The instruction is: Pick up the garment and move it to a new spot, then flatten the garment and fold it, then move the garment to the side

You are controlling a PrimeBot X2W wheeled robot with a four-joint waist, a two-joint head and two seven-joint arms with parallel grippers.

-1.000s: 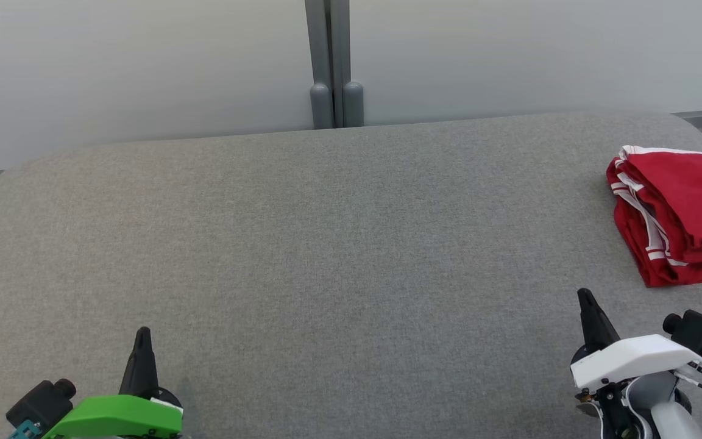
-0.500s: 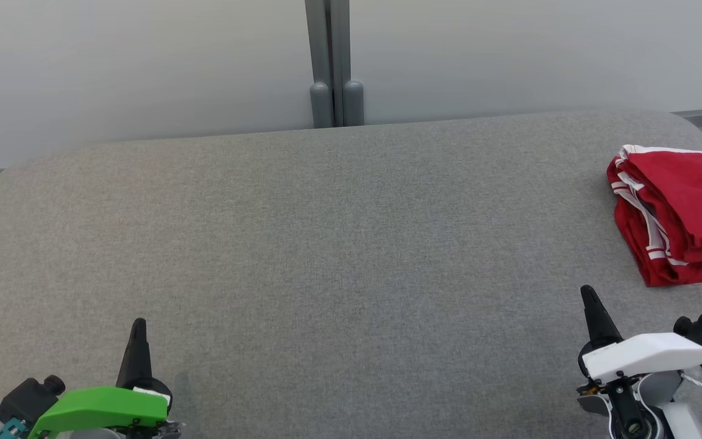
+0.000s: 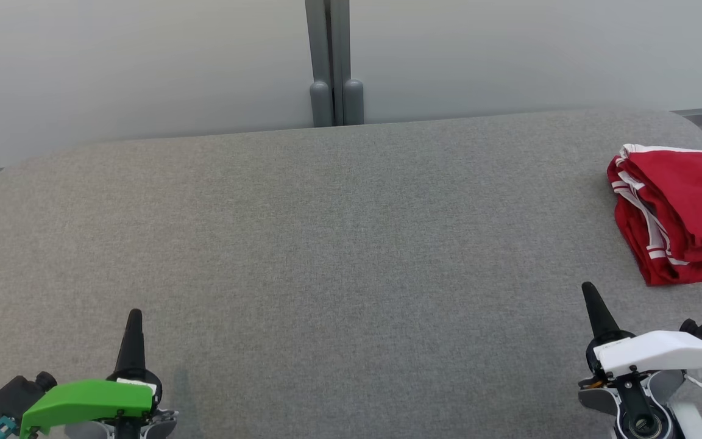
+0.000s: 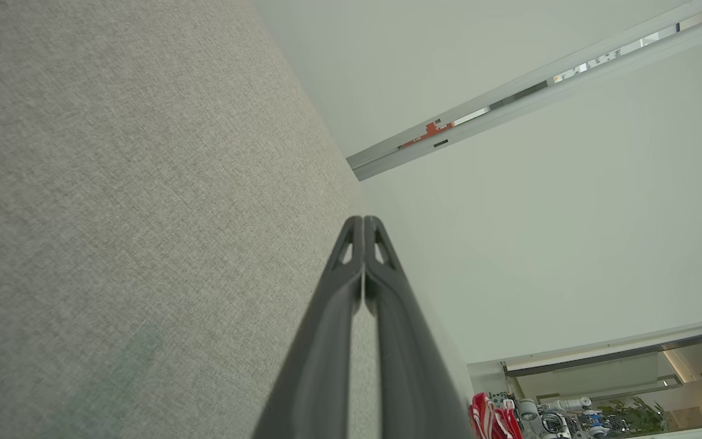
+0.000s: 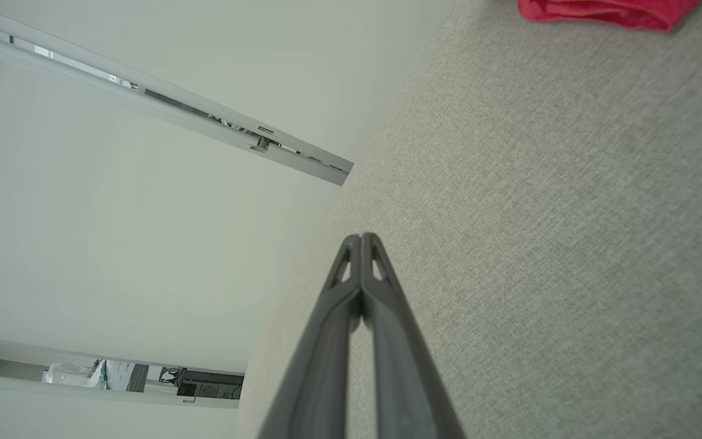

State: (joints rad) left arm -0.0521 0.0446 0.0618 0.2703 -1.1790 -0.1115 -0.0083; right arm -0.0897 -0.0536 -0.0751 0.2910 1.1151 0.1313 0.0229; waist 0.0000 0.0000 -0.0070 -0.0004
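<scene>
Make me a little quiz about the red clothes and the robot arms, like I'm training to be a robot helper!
1. True or false: the red garment lies folded on the grey surface, with no jaws touching it.
2. Pick one: which are nearer the garment? A) left jaws B) right jaws C) both equally near
3. Fill in the gap: both pairs of jaws are ____ (open or shut).

Key: 1 true; 2 B; 3 shut.
</scene>
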